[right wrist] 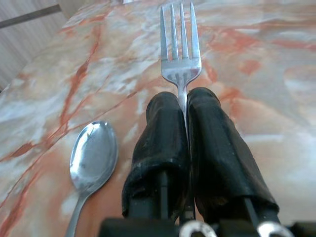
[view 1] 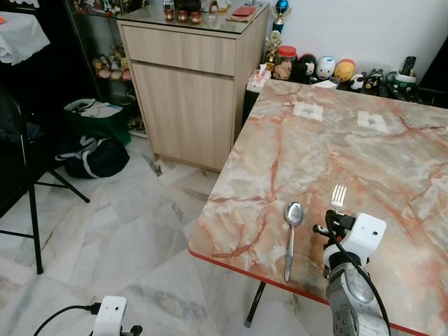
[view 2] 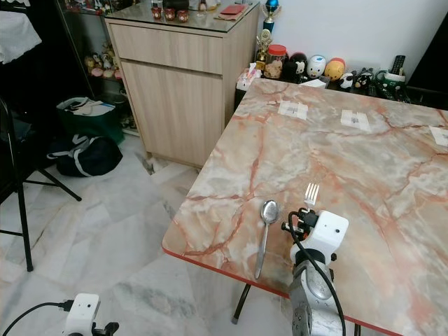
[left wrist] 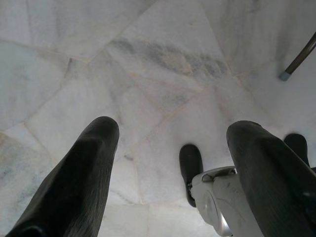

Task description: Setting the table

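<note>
A silver fork [right wrist: 180, 54] sticks out from between the two black fingers of my right gripper [right wrist: 183, 101], which is shut on its handle just above the marble table [view 1: 336, 147]. Its tines [view 1: 339, 194] point away from me over the table's near part. A silver spoon [view 1: 292, 234] lies flat on the table just left of the fork, bowl [right wrist: 93, 155] toward the far side, handle toward the near edge. My left gripper [left wrist: 173, 148] hangs low at my left over the floor, its fingers spread wide apart with nothing between them.
Three small white cards [view 1: 308, 110] [view 1: 372, 120] lie on the far part of the table. Figurines and a jar [view 1: 283, 61] line the wall behind it. A wooden cabinet [view 1: 189, 84] stands at the left, with a dark bag [view 1: 94, 155] and a chair frame [view 1: 31, 210] on the marble floor.
</note>
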Robot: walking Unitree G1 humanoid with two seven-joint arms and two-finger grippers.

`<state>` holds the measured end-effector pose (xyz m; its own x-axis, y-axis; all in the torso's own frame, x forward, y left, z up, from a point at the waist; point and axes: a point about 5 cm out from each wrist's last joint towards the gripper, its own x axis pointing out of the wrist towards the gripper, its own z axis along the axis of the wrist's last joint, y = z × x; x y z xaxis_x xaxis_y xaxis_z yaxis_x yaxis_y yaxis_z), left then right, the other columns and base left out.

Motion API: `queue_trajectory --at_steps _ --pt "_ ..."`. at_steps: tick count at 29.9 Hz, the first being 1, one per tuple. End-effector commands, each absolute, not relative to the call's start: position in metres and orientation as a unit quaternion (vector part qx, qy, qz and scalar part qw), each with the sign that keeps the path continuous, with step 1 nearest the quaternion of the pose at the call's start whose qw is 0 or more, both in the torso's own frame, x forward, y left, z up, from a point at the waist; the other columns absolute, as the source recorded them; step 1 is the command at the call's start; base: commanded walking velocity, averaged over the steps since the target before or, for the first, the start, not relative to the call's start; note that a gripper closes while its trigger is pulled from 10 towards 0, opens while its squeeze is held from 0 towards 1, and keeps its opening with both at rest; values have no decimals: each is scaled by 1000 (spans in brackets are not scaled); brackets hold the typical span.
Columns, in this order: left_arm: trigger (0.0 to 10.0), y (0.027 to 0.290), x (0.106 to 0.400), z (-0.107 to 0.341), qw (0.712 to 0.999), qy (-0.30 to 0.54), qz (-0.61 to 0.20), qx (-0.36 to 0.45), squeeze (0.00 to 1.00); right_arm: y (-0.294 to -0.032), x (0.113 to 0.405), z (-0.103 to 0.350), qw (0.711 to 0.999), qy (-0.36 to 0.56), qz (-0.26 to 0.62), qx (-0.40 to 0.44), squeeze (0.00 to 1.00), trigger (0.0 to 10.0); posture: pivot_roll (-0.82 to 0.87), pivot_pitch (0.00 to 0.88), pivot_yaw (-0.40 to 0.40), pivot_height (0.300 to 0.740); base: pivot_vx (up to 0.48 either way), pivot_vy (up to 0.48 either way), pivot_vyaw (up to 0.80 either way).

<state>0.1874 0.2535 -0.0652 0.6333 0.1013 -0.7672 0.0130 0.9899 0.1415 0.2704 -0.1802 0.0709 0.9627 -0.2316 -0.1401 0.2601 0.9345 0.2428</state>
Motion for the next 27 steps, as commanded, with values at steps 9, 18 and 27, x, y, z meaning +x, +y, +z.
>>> queue_trajectory --at_steps 9,18,27 --pt "10000 255 192 -63 898 434 35 64 0 -177 272 93 992 -39 -95 74 0 10000 74 0 -33 740 0 0 0" --pt "10000 248 191 -67 893 442 40 68 0 -193 272 99 993 -64 -97 33 0 10000 88 0 -45 740 0 0 0" --pt "10000 272 164 -71 885 453 101 41 0 -180 261 86 997 -53 -55 27 0 10000 182 0 -154 740 0 0 0"
